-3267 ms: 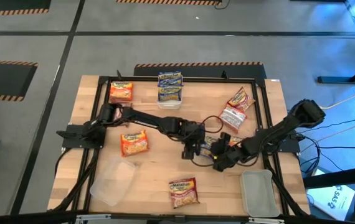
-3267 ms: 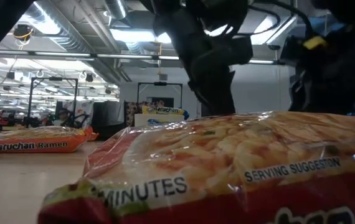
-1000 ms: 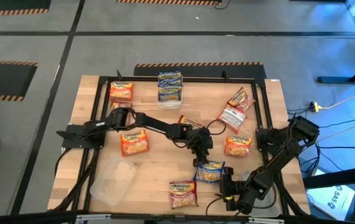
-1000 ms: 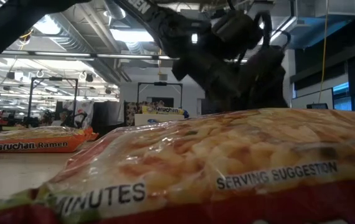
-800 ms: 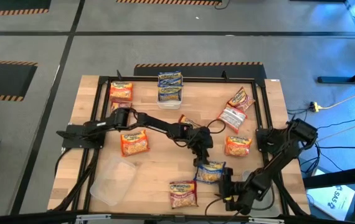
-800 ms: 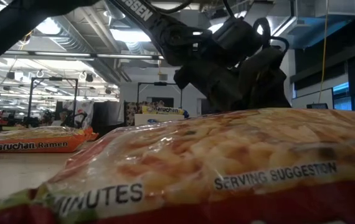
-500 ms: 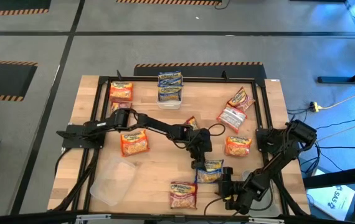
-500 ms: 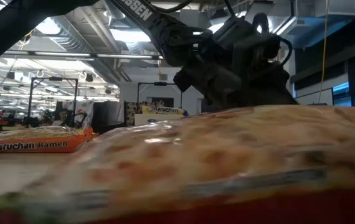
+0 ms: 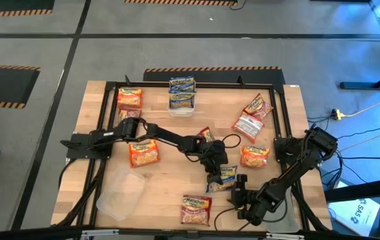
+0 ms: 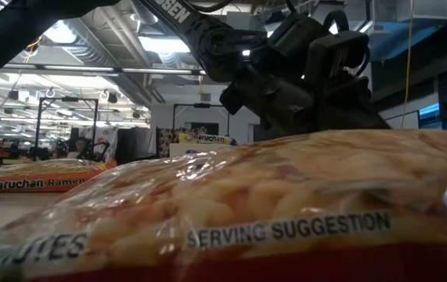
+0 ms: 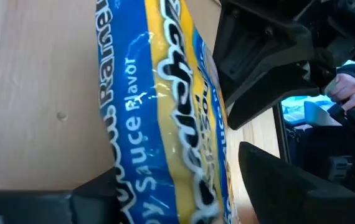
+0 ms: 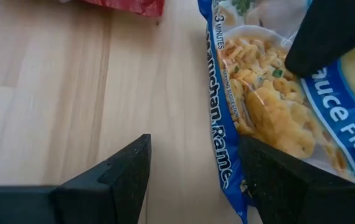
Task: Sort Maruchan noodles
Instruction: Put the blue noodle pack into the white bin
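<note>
A blue Maruchan packet (image 9: 223, 179) lies at the table's middle, toward the near edge. My left gripper (image 9: 215, 172) reaches it from the left and is shut on it; the packet (image 11: 159, 99) fills the gap between the fingers. My right gripper (image 9: 239, 192) stands open just near-right of the packet. In the right wrist view the gripper (image 12: 193, 155) has bare wood between its fingers and the blue packet (image 12: 258, 93) runs along one finger. A red packet (image 9: 196, 209) lies flat by the near edge. My left gripper pinches the blue packet across its width, near one end (image 11: 165, 186). The fingers slant down from the table's left and far side. One finger (image 12: 317, 40) lies on the printed face. The packet is tilted, with its lower edge (image 11: 106, 93) on the table.
Orange packets (image 9: 143, 153) (image 9: 130, 98) (image 9: 255, 155) and red ones (image 9: 257, 105) (image 9: 249, 125) lie scattered about. A tub (image 9: 182, 93) with blue packets stands at the far edge. A clear tub (image 9: 120, 193) lies near left. The red packet (image 10: 270, 227) fills the low view.
My left gripper has gone a little toward the near edge and down onto the blue packet, rolling as it went, and its fingers have kept about the same gap. The blue packet has turned and tipped up toward it. My right gripper has crept toward the packet. The red packet has shifted slightly.
</note>
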Robot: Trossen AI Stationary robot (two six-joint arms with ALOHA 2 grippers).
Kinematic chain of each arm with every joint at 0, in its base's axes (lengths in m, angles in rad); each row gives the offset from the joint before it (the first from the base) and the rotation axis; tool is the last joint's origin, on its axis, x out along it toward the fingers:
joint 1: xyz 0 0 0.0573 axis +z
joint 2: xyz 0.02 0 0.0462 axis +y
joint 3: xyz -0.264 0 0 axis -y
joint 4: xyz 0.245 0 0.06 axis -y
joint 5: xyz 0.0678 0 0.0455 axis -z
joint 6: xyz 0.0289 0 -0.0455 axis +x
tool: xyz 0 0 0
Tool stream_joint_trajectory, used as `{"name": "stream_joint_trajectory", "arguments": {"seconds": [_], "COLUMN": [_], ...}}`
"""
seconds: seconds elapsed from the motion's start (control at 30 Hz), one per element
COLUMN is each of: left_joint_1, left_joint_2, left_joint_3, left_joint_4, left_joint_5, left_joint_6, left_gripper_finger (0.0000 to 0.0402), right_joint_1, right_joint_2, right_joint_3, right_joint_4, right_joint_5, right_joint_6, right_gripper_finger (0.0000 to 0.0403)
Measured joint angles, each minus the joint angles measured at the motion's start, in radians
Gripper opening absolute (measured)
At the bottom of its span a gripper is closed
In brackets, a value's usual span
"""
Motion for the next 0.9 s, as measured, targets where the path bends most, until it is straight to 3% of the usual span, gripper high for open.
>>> {"name": "stream_joint_trajectory", "arguments": {"seconds": [0.33,0.63,0.73,0.9], "left_joint_1": [-0.007,-0.024,-0.036,-0.050], "left_joint_2": [-0.003,-0.060,-0.103,-0.214], "left_joint_3": [0.000,0.000,-0.002,0.000], "left_joint_4": [0.000,-0.025,-0.094,-0.278], "left_joint_5": [-0.032,-0.049,-0.082,-0.263], "left_joint_6": [0.068,0.122,0.176,0.297], "left_gripper_finger": [0.0112,0.0111,0.0111,0.0112], "right_joint_1": [0.003,0.033,0.074,0.134], "right_joint_2": [-0.002,-0.078,-0.098,-0.104], "right_joint_3": [-0.002,0.005,0.006,0.005], "right_joint_4": [0.013,0.016,0.013,-0.002], "right_joint_5": [0.000,-0.056,0.007,0.159], "right_joint_6": [0.006,0.018,0.046,0.119], "right_gripper_finger": [0.0239,0.0239,0.0239,0.0239]}}
